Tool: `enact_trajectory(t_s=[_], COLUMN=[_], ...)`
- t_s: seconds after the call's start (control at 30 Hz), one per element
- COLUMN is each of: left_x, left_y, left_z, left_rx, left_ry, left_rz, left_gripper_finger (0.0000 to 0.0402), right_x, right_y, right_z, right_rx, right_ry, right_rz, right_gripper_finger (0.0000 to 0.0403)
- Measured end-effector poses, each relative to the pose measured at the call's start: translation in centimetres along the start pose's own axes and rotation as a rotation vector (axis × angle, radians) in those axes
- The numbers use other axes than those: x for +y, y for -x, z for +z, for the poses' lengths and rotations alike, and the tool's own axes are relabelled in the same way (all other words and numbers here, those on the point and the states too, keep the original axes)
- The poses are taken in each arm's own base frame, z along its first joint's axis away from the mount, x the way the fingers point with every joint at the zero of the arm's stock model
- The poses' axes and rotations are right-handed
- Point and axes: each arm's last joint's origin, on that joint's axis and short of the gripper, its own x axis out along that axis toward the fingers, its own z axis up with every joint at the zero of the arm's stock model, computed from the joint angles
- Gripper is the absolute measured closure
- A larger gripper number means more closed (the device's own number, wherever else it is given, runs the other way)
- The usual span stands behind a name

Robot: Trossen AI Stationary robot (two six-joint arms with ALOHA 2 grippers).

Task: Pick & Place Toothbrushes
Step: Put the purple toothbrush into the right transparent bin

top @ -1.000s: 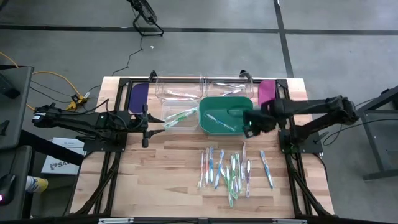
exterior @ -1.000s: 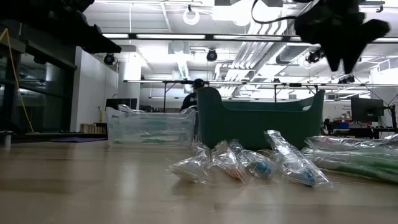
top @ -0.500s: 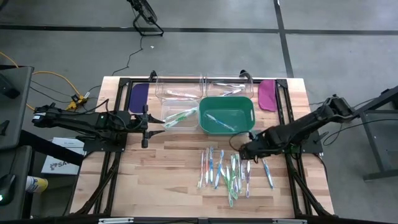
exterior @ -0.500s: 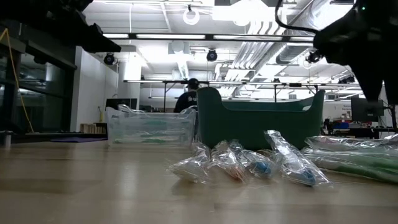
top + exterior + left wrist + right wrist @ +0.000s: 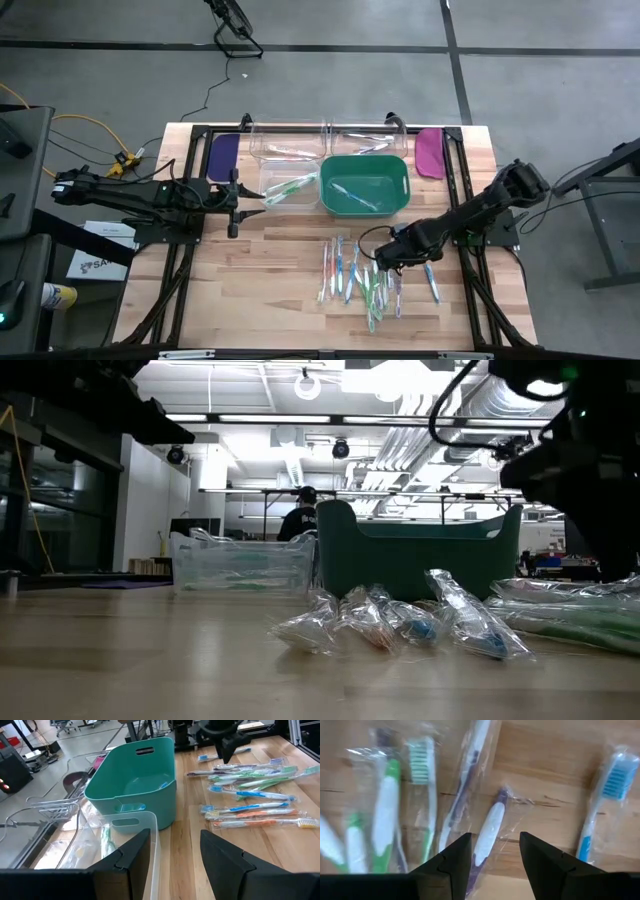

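Note:
Several wrapped toothbrushes [image 5: 375,275] lie side by side on the near half of the table and show as a crinkled pile [image 5: 400,622] in the low view. One more lies in the green bin [image 5: 400,170], another in a clear bin [image 5: 290,188]. My right gripper [image 5: 383,258] is open, low over the pile. In its wrist view [image 5: 494,840], its fingers stand on either side of a purple-and-white toothbrush [image 5: 487,832]. My left gripper [image 5: 240,197] is open and waits at the table's left, beside the clear bin.
Two more clear bins [image 5: 320,142] stand along the far edge. A purple paddle [image 5: 222,155] lies at the far left and a magenta one [image 5: 430,150] at the far right. Bare wood lies left of the pile. A person [image 5: 300,520] stands in the room behind.
My right gripper has travelled from the green bin's right rim toward the table's near edge and slightly left. It has come down over the toothbrush pile. The toothbrushes have stayed in place.

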Motion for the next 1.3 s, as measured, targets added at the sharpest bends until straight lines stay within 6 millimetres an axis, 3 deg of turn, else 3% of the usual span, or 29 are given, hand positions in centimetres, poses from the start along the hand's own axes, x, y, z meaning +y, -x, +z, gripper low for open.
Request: enact_trajectory(t_s=[0.43,0.77,1.0,1.13,1.3], left_x=[-0.1,-0.1,-0.1,-0.1,-0.1], left_y=[0.0,0.0,0.0,0.0,0.0], left_z=[0.0,-0.1,-0.1,-0.1,-0.1], left_rx=[0.000,0.007,0.007,0.007,0.007], left_ry=[-0.001,-0.007,-0.006,-0.006,-0.006], left_rz=[-0.023,-0.024,-0.024,-0.024,-0.023], left_gripper_finger=[0.0236,0.0236,0.0236,0.0236,0.0236], right_x=[0.5,1.0,0.9,0.5,0.2], right_y=[-2.4,-3.1,-2.9,-2.3,-0.2], right_z=[-0.5,-0.7,-0.7,-0.7,-0.8], right_rx=[-0.002,0.011,0.025,0.035,0.046], right_ry=[-0.009,-0.005,0.036,0.051,0.085], right_rz=[-0.075,-0.070,-0.065,-0.058,0.022], right_gripper_finger=[0.0247,0.0297,0.0365,0.0365,0.0365])
